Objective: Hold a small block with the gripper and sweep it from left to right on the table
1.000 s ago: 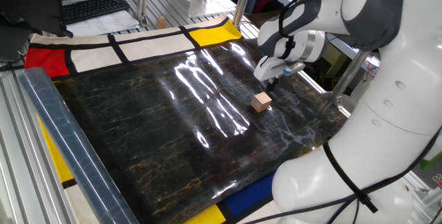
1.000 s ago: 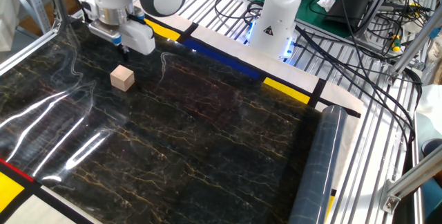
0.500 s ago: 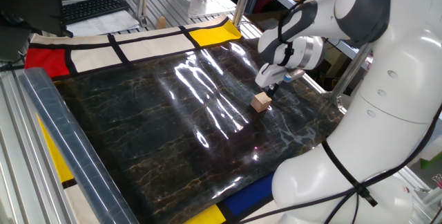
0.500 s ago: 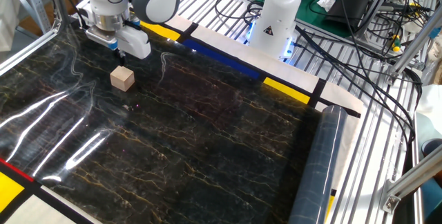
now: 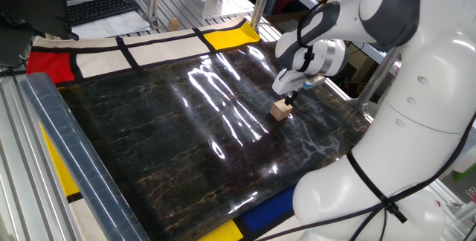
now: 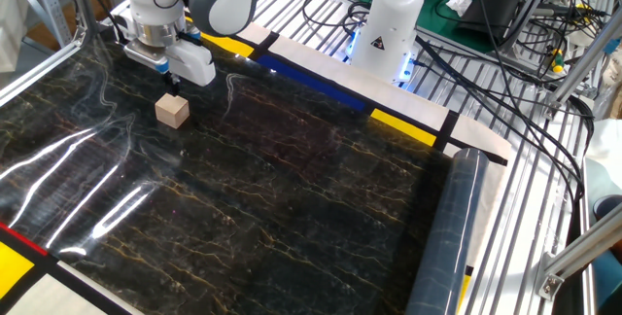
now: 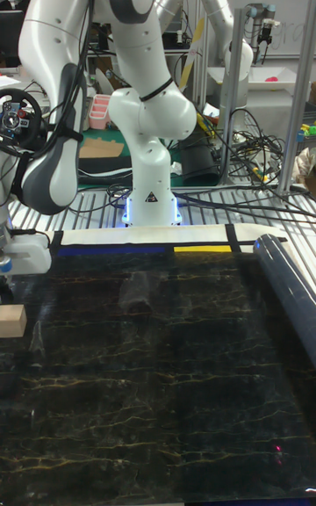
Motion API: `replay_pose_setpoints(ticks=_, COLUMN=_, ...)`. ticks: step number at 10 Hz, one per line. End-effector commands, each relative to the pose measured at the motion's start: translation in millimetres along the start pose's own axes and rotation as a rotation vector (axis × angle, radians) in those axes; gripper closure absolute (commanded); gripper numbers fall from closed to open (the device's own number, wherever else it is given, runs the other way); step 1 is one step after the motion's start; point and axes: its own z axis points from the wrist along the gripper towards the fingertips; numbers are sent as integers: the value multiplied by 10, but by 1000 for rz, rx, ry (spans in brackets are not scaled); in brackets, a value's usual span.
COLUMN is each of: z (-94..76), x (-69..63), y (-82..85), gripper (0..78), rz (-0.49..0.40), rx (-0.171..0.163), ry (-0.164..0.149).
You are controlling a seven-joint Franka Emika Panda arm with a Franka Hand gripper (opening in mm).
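The small block (image 5: 281, 109) is a light tan wooden cube resting on the glossy black marble-patterned table (image 5: 171, 137). It also shows in the other fixed view (image 6: 172, 111) and at the left edge of the tall view (image 7: 10, 320). The gripper (image 5: 288, 97) hangs just above and slightly behind the block (image 6: 173, 85), its dark fingers pointing down close to the block's top. The fingers are too small to show how far apart they stand. In the tall view only a corner of the white gripper housing (image 7: 25, 256) is visible.
A rolled-up transparent sheet (image 6: 449, 232) lies along one table edge (image 5: 67, 159). The arm's white base (image 7: 149, 198) stands behind the blue and yellow border panels (image 6: 321, 87). Cables (image 6: 525, 52) and aluminium framing surround the table.
The gripper has moved slightly down toward the block, staying almost over it. The block has not moved.
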Motion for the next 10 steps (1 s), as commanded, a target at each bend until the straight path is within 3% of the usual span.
replay_pose_setpoints(ticks=1, z=56, x=-38, y=-46, gripper=776, rz=7, rx=6, ry=-4)
replay_pose_setpoints(ticks=10, z=30, x=-65, y=-68, gripper=776, rz=-1, rx=5, ry=-1)
